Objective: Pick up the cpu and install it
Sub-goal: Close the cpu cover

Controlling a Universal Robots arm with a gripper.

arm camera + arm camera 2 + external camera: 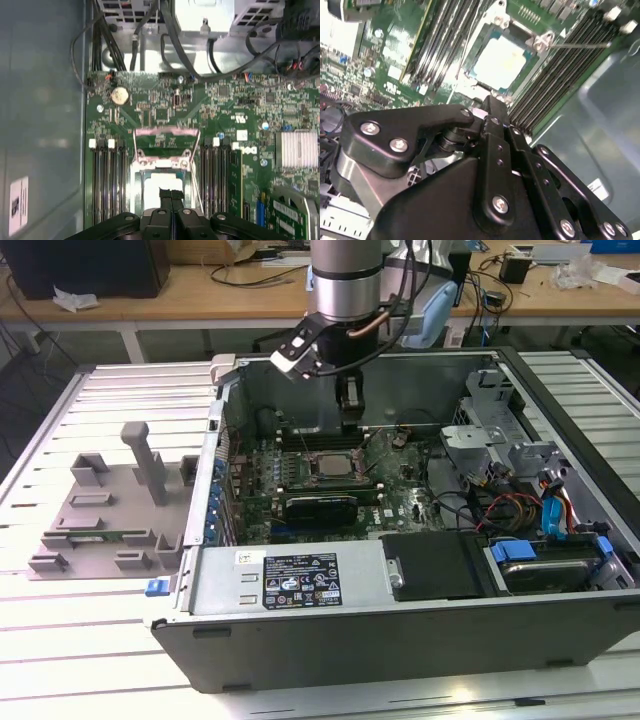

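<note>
First wrist view nearest: the pincer (171, 194) is seen closed tight on nothing, poised over the cpu (152, 192), which is laid flat in the socket (162, 161) of the green board (240, 105). The cpu is judged light, stiff and thin, with a smooth metal top that would slip and an underside easily harmed, so it is best taken by two opposite edges.
</note>
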